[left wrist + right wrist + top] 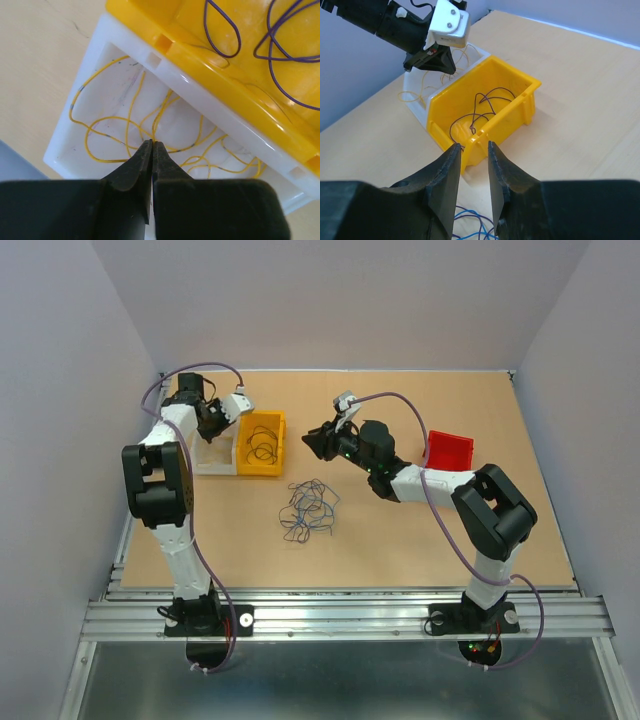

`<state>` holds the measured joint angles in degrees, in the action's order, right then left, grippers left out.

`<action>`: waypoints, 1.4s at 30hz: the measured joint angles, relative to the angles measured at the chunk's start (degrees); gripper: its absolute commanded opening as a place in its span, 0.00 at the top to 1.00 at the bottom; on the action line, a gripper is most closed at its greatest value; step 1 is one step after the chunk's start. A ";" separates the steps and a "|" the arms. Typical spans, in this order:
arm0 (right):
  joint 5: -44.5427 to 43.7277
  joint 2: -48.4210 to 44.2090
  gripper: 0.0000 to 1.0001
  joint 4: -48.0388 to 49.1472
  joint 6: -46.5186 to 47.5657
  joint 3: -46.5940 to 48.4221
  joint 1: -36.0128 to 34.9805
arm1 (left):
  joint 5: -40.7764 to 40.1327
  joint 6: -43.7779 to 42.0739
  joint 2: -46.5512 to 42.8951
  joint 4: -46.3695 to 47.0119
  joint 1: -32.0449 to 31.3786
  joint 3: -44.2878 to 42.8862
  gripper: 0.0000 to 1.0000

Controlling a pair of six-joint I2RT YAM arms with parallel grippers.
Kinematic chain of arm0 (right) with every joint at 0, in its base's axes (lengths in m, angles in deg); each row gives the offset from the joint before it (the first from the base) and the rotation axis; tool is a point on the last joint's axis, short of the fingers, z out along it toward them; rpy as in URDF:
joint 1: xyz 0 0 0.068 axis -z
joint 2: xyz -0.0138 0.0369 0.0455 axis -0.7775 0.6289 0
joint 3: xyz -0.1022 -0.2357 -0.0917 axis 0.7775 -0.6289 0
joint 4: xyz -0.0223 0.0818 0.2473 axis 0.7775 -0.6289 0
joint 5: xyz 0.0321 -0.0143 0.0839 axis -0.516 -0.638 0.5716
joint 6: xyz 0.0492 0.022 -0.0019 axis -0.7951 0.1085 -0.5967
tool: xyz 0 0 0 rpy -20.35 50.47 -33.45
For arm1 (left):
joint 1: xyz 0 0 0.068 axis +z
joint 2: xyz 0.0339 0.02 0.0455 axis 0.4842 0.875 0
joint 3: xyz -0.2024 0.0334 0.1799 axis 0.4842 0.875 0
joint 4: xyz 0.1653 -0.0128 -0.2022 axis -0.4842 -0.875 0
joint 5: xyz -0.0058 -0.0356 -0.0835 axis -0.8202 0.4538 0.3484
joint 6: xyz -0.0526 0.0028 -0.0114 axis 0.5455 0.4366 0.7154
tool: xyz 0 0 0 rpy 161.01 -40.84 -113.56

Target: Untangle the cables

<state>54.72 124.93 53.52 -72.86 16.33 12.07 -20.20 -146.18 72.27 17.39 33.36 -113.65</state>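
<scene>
The cables are a loose tangle of thin dark blue and purple wires point(310, 508) on the table between the arms; a bit of it shows under my right gripper point(470, 225). My right gripper point(472, 147) is open and empty, just to the right of the yellow bin point(520, 80), which holds a purple wire point(485, 107). My left gripper point(151, 145) hovers over the white bin point(165, 72), jaws shut, with strands of the yellow wire point(115, 118) converging at its tips. In the top view the left gripper point(222, 430) is over the white bin point(210, 465) and the right gripper point(318, 440) is beside the yellow bin point(262, 468).
A red bin point(448, 450) stands to the right, behind the right arm. The yellow and white bins stand side by side, touching, at the back left. Grey walls enclose the table on three sides.
</scene>
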 measured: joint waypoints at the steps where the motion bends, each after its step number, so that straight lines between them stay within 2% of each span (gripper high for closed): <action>1: 0.00 0.00 0.66 0.02 0.02 -0.02 0.00 | -0.22 0.44 0.00 0.79 -0.11 0.00 0.78; 3: -0.02 -0.07 0.65 0.24 0.02 -0.46 0.07 | -0.61 0.90 -0.35 2.19 -0.13 0.55 0.71; 5: -0.02 -0.33 0.65 0.17 0.02 -1.22 0.24 | -0.76 1.49 -1.20 3.10 -0.09 1.70 0.57; 8: -0.04 -0.92 0.64 0.04 0.02 -2.12 0.66 | -1.07 2.49 -3.87 3.87 -0.07 4.07 0.45; 12: -0.39 -3.65 0.62 -0.31 0.04 -3.85 1.03 | -1.07 3.56 -8.41 3.96 -0.04 4.92 0.43; 14: -0.63 -5.60 0.60 -0.48 0.04 -4.98 1.11 | -1.11 3.85 -10.47 3.89 -0.04 4.92 0.39; 16: -0.85 -7.72 0.54 -1.27 0.07 -5.79 1.11 | -1.20 4.33 -12.72 4.04 -0.04 5.22 0.31; 17: -0.85 -8.35 0.51 -1.86 0.07 -5.86 1.14 | -1.25 4.59 -13.99 4.22 -0.04 5.84 0.25; 19: -0.83 -9.88 0.46 -4.46 0.46 -5.77 1.14 | -0.87 6.08 -17.22 4.74 -0.04 8.13 0.03; 20: -0.83 -10.45 0.43 -7.87 0.63 -5.31 1.14 | -0.74 7.02 -18.64 5.01 -0.04 9.29 0.01; 22: -0.83 -10.40 0.39 -12.83 0.94 -4.20 1.14 | 0.07 11.08 -22.51 6.84 -0.02 12.33 0.01; 24: -0.83 -10.23 0.36 -19.50 1.95 -3.06 1.14 | 1.62 19.45 -26.69 11.30 0.13 15.85 0.01; 27: -0.83 -10.05 0.36 -27.12 2.97 -3.04 1.11 | 2.19 29.24 -32.48 19.04 0.17 20.63 0.01; 29: -0.83 -9.68 0.36 -30.80 3.58 -3.08 1.14 | 0.98 37.62 -36.61 27.28 0.20 25.29 0.01; 31: -0.79 -9.11 0.40 -32.87 4.24 -3.08 1.11 | -1.05 43.98 -43.08 36.61 0.46 32.15 0.01; 34: -0.04 -7.26 0.43 -35.74 6.08 -3.08 1.14 | -5.07 50.56 -53.90 49.68 0.66 42.88 0.01; 37: 1.42 -4.59 0.41 -39.01 8.04 -3.04 1.11 | -5.77 55.39 -59.93 56.94 0.83 47.25 0.01; 42: 3.98 -3.30 0.33 -43.15 9.94 -3.04 0.70 | 4.22 59.93 -60.94 62.62 -0.68 48.48 0.01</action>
<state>58.70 121.63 10.37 -62.91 13.30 12.77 -15.98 -86.25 11.33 80.01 32.68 -65.17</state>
